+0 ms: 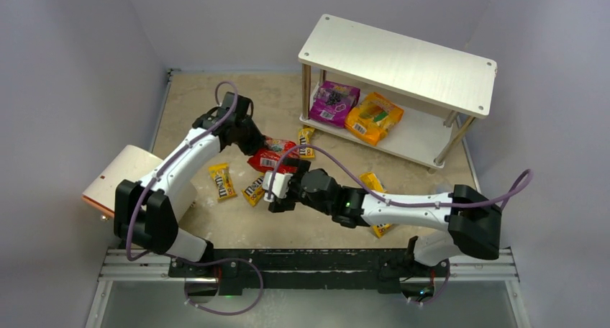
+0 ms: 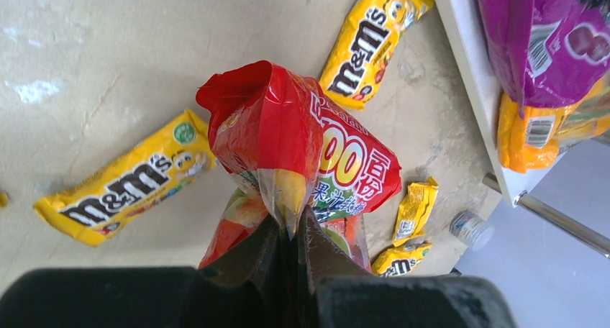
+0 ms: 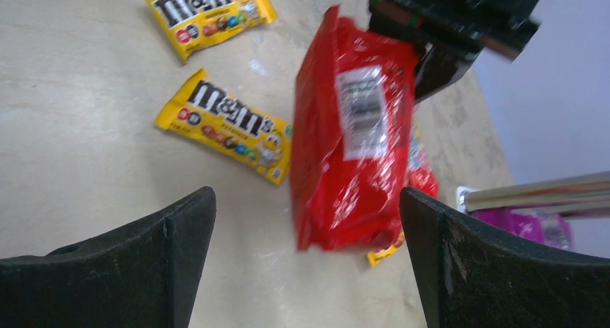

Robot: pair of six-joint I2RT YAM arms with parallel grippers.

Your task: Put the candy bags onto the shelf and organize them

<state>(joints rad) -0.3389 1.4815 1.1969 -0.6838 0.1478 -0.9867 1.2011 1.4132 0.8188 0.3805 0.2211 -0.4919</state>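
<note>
Red bag (image 2: 288, 141) — edge clamped in left pincer (image 2: 293, 231).

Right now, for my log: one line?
left end effector: shut on red bag | right end effector: open | shelf: purple bag, orange bag

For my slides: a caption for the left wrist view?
Left gripper pinching the red candy bag by its edge, yellow M&M's packets lying around.

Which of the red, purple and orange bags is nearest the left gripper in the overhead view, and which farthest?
1. Red bag: pinched in the left gripper itself.
2. Purple bag: on the shelf, lower board, left side.
3. Orange bag: same board, right of the purple one.
</note>
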